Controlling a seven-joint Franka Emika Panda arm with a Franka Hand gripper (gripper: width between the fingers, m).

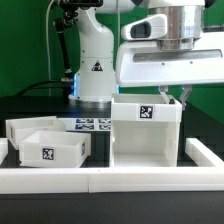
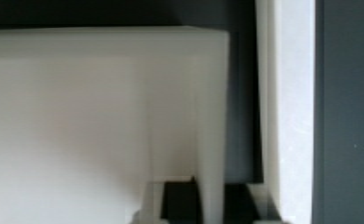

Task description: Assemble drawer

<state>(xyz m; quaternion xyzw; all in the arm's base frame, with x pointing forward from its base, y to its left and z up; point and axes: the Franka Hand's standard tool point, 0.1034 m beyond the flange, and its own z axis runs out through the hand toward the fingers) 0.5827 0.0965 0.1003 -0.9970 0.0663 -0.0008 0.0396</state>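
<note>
Casing (image 1: 146, 130) stands upright on the desk (image 1: 198, 125) beside two trays (image 1: 50, 150). Light, stiff, slippery plastic: take its thin wall. Fingers (image 2: 174, 205) straddle that wall, clamped on it.

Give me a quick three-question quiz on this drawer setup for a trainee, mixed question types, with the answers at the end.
1. Fill in the blank: the trays stand to the exterior view's ____ of the casing.
2. True or false: one tray sits inside the casing.
3. Pick one: the gripper hangs at A) the trays, B) the casing's top edge on the exterior view's right, C) neither.

Key: 1 left; 2 false, both trays stand outside it; 3 B.
</note>
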